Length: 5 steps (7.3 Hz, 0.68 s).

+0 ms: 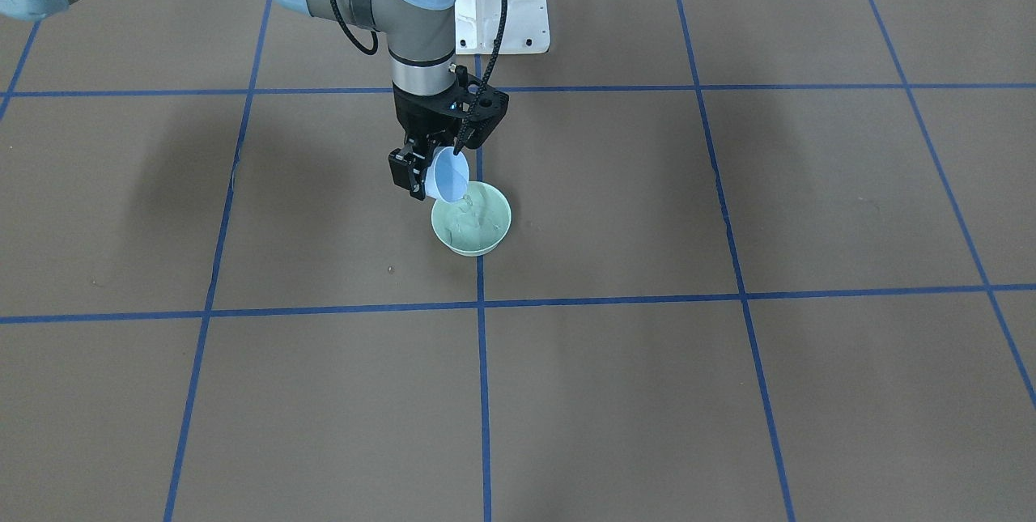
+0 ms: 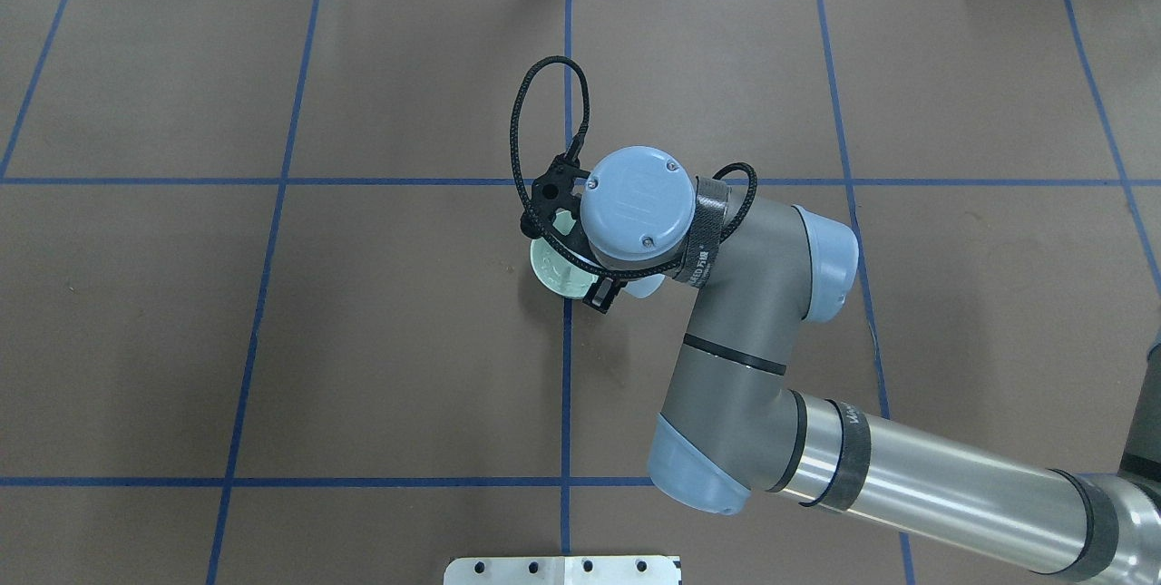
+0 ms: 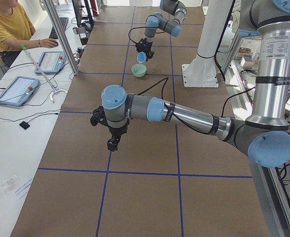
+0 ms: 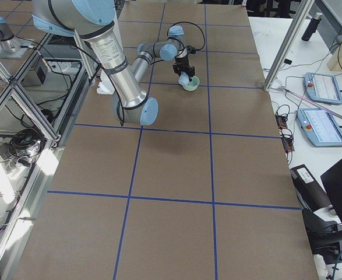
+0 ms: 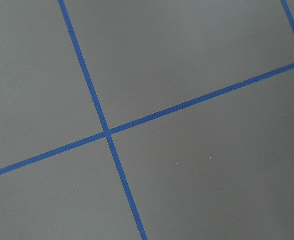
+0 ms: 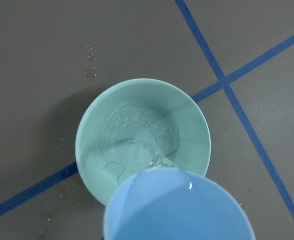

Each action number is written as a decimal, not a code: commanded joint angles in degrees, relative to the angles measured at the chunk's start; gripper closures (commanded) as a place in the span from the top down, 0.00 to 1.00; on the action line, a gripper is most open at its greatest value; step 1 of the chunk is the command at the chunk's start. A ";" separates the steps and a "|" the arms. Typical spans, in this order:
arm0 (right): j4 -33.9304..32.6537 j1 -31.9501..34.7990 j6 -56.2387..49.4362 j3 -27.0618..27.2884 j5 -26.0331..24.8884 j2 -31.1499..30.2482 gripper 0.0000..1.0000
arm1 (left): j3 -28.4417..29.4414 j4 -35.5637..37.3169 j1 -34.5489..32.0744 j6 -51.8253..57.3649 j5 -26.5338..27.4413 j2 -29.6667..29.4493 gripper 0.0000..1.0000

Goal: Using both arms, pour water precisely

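Note:
My right gripper (image 1: 435,164) is shut on a light-blue cup (image 1: 450,175), tilted over the rim of a mint-green bowl (image 1: 477,224) on the brown table. In the right wrist view, water (image 6: 136,145) runs from the cup's lip (image 6: 177,210) into the bowl (image 6: 187,120) and ripples on its bottom. From overhead, the right wrist hides most of the bowl (image 2: 551,264). My left gripper (image 3: 112,144) hangs over bare table far from the bowl and shows only in the exterior left view, so I cannot tell if it is open or shut.
A few water drops (image 6: 90,73) lie on the table beside the bowl. Blue tape lines (image 1: 481,303) cross the table. The white pedestal (image 1: 503,14) stands behind the bowl. An operator (image 3: 5,25) sits at a side desk with tablets (image 3: 17,90).

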 commanded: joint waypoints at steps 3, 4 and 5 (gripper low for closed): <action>0.10 0.10 -0.13 0.09 -0.09 0.12 0.00 | -0.14 0.04 0.00 0.00 0.00 0.00 1.00; 4.28 0.10 0.57 0.09 -0.17 -0.49 0.00 | -0.15 0.04 0.00 0.00 0.00 0.00 1.00; 9.20 0.18 1.01 0.09 -0.09 -1.54 0.00 | -0.15 0.04 0.00 0.00 0.00 0.00 1.00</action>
